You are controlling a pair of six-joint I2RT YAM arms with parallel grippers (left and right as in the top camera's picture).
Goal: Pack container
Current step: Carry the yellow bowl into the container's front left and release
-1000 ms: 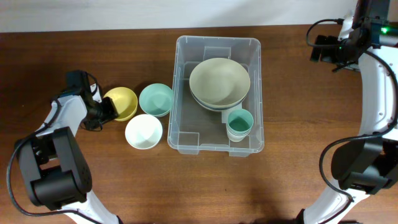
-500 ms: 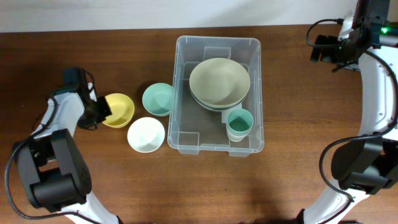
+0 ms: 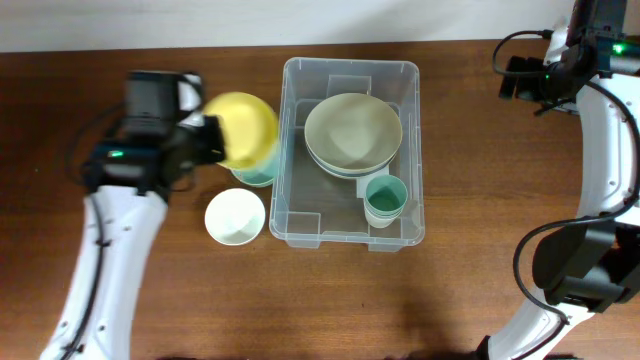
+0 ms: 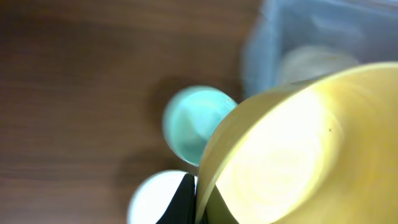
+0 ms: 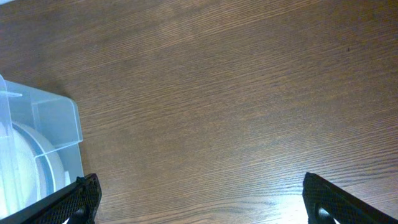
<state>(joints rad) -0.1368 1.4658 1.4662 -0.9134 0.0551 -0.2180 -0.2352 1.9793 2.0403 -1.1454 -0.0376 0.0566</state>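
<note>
Left gripper (image 3: 210, 140) is clenching the rim of a yellow bowl (image 3: 245, 128), holding it tilted up off the table just left of the container; the overhead view is showing this arm slightly blurred. In the left wrist view one dark finger (image 4: 185, 198) is pressing against the outside of the bowl's edge, and the bowl's glossy inside is filling the right half of the frame.

Right gripper (image 3: 518, 78) is hanging released and empty at the far right edge, well apart from everything else, with its fingers spread wide over bare wood in the right wrist view.

A dark wooden table (image 3: 480, 200) is carrying everything. The container (image 3: 350, 63), a clear rectangular tub, is sitting at the table's middle. Inside it, a large beige bowl (image 3: 352, 130) is resting on top of another bowl in the far half, and a small teal cup (image 3: 385, 197) is standing upright near the front right corner.

A teal bowl (image 3: 255, 177) is sitting beside the container's left wall, partly hidden under the yellow bowl. A white bowl (image 3: 234, 214) is sitting just in front of it.
</note>
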